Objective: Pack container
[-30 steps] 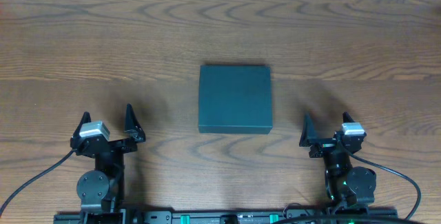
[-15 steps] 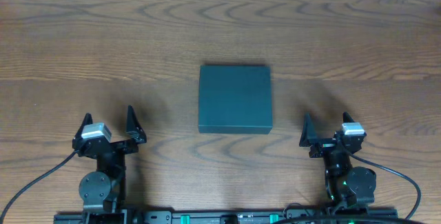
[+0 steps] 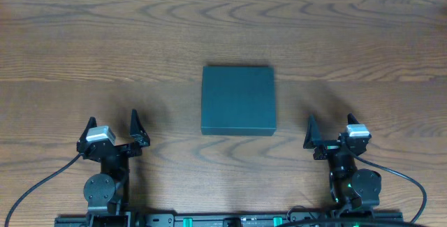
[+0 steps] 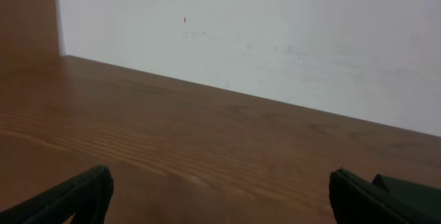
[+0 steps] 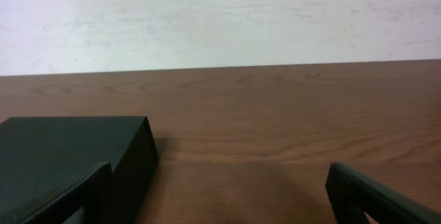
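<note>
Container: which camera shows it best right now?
Overhead: the container shows whole from above, lid shut. The right wrist sees only part of its top and one side, low left. The left wrist catches just a dark sliver at its right edge.

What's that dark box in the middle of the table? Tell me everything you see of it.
A dark teal-black matte box, cardboard by its look, almost square from above with low sides. It lies flat near the middle of the wooden table, lid shut, plain, unmarked. Nothing rests on it or touches it.
</note>
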You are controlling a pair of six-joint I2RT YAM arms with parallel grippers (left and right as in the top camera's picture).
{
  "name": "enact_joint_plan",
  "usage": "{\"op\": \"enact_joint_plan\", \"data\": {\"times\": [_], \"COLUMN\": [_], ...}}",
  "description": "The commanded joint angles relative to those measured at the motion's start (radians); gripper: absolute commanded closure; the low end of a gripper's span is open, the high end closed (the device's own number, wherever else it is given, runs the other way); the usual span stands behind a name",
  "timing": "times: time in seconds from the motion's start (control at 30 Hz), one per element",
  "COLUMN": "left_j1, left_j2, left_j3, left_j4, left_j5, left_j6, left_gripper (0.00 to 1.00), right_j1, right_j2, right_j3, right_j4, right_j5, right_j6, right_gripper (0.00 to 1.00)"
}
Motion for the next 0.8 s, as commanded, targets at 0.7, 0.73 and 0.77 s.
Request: {"op": "enact_joint_plan", "data": {"times": [0.7,0.73,0.77], "left_j1": [-0.018,-0.018,-0.018], "left_j2": [-0.010,-0.010,-0.010], "left_j3": [-0.016,-0.016,-0.016], "left_j4": [-0.003,-0.003,-0.003], "left_j5": [0.089,0.089,0.089], "left_j6": [0.116,0.116,0.115], "left_gripper": [0.01,0.01,0.02], "right_j1": [-0.005,-0.005,-0.005], "right_j2": [-0.003,-0.003,-0.003], "right_j3": [-0.002,-0.002,-0.002], "right_j4": [-0.005,-0.005,-0.005], "right_j5": [0.010,0.010,0.010], "right_j6": [-0.010,-0.010,-0.010], "right_gripper": [0.01,0.01,0.01]}}
